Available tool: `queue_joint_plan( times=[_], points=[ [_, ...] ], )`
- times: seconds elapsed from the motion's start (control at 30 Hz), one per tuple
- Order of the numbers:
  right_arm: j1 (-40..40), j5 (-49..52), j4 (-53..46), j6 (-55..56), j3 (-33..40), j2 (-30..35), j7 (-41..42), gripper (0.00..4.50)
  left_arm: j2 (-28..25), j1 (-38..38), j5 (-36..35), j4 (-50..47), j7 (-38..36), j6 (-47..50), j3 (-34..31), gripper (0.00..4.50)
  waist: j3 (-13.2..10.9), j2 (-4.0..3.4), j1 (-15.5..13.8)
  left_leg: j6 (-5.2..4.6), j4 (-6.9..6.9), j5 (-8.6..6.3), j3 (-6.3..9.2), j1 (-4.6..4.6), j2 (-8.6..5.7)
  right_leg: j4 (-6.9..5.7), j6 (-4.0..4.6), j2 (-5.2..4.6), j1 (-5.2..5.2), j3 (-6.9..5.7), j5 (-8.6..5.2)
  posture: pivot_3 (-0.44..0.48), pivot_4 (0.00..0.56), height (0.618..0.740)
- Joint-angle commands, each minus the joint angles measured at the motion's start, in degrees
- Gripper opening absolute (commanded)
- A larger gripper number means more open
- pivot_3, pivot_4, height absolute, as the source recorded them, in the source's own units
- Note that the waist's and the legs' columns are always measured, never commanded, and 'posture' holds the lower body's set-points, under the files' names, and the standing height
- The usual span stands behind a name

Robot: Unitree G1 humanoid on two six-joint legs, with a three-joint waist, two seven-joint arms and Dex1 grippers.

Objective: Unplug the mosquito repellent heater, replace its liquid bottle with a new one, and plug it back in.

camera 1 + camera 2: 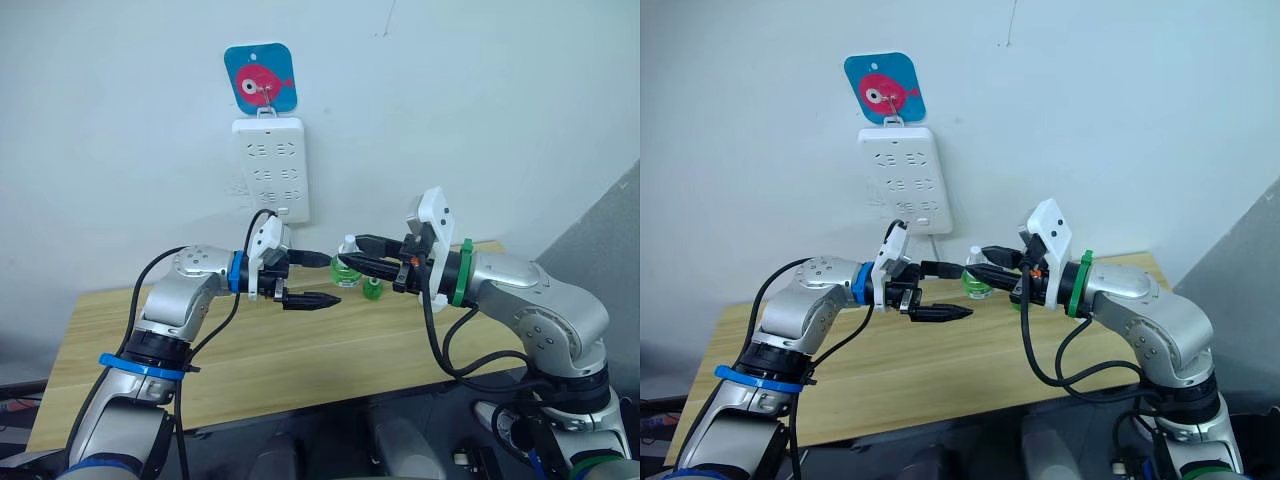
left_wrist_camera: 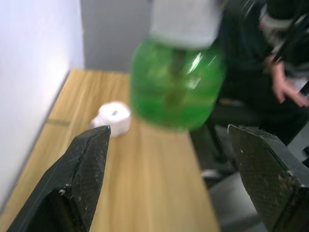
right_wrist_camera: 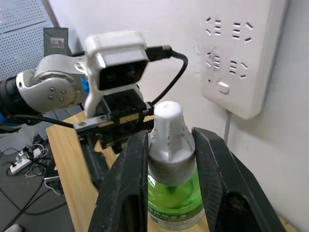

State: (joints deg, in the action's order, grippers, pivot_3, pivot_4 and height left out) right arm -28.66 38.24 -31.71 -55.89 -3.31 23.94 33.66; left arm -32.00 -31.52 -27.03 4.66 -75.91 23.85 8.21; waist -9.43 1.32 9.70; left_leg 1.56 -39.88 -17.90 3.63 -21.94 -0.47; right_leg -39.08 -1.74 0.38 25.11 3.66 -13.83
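My right gripper point(image 1: 345, 250) is shut on a liquid bottle point(image 1: 347, 270), green with a white ribbed cap, held in the air above the wooden table point(image 1: 300, 350). In the right wrist view the fingers point(image 3: 133, 169) clamp the bottle's neck point(image 3: 169, 145) from both sides. My left gripper point(image 1: 328, 278) is open, its tips just short of the bottle from the opposite side. The bottle point(image 2: 176, 87) hangs ahead of the spread left fingers point(image 2: 87, 164). The mosquito repellent heater point(image 2: 115, 117), white and rounded, lies on the table near the wall.
A white multi-socket power strip point(image 1: 270, 165) hangs on the wall under a blue fish hook point(image 1: 260, 78). A small green object point(image 1: 373, 290) sits on the table below the right gripper. A person's hand point(image 2: 285, 89) is beyond the table's end. A grey panel point(image 1: 610, 230) stands at right.
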Motion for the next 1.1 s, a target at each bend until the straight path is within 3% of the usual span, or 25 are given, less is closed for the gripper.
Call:
queue_joint_plan(
  times=[0.03,0.37,0.47,0.6,0.73,0.83,0.93,1.1],
  points=[
    [-0.2,2.0,-1.8,0.1,1.6,-0.1,-0.8,0.98,0.6,-0.7,-2.2,-3.7,1.6,2.2,-1.8,4.1,0.2,-0.05,0.0,0.0,0.0,0.0,0.0,0.0,0.0,0.0,0.0,0.0,0.0,0.0,0.0,-0.211,0.095,0.74],
    [-0.2,2.9,-1.6,0.3,1.2,0.0,-2.5,0.98,4.8,0.2,-2.1,-7.1,7.6,1.8,-1.9,4.1,0.7,-0.14,0.0,0.0,-0.01,0.0,-0.01,0.01,-0.01,0.0,0.0,0.0,-0.02,0.02,0.0,-0.207,0.093,0.74],
    [-0.3,2.8,-1.5,0.4,0.9,0.0,-2.6,0.98,5.1,0.5,-2.1,-7.6,7.6,2.0,-1.3,3.49,0.8,-0.19,0.0,0.0,0.0,0.0,-0.01,0.02,-0.01,0.0,0.0,0.01,-0.02,0.02,0.0,-0.208,0.092,0.74],
    [-0.5,3.0,-1.7,0.4,0.7,-0.2,-2.9,0.98,4.0,1.2,-0.7,-7.1,6.5,1.1,-0.3,2.3,1.0,-0.19,0.0,0.0,0.0,0.0,-0.01,0.02,-0.01,0.0,0.0,0.01,-0.03,0.03,0.0,-0.211,0.091,0.74],
    [-0.6,3.6,-1.7,0.7,0.7,0.2,-2.0,0.98,3.5,0.5,-0.8,-6.8,5.9,1.2,-0.3,2.24,1.1,-0.18,0.0,-0.01,-0.01,0.0,-0.01,0.02,-0.01,0.0,0.0,0.01,-0.04,0.03,0.0,-0.212,0.089,0.74],
    [-2.1,4.3,-1.1,1.9,-1.3,3.5,4.9,0.98,2.5,-0.7,-1.5,-7.3,3.2,2.2,0.6,2.24,1.1,-0.18,0.0,-0.01,-0.01,0.0,0.0,0.02,-0.03,0.0,0.0,0.01,-0.05,0.03,0.0,-0.216,0.089,0.74],
    [-5.5,4.7,1.4,3.9,-4.3,9.7,17.4,0.98,1.0,-2.1,-1.9,-7.5,-1.6,2.1,2.4,2.24,1.1,-0.19,0.1,-0.01,-0.02,0.0,-0.03,0.05,-0.05,0.02,0.0,0.03,-0.07,0.03,0.0,-0.214,0.089,0.74],
    [-11.1,-0.7,8.9,10.2,-9.7,17.6,31.1,0.98,0.9,-4.1,-1.8,-6.5,-5.2,1.6,3.7,2.24,1.1,-0.18,0.1,-0.04,-0.02,-0.02,-0.02,0.17,-0.03,0.09,0.0,0.14,-0.23,-0.04,0.0,-0.213,0.088,0.74]
  ],
)
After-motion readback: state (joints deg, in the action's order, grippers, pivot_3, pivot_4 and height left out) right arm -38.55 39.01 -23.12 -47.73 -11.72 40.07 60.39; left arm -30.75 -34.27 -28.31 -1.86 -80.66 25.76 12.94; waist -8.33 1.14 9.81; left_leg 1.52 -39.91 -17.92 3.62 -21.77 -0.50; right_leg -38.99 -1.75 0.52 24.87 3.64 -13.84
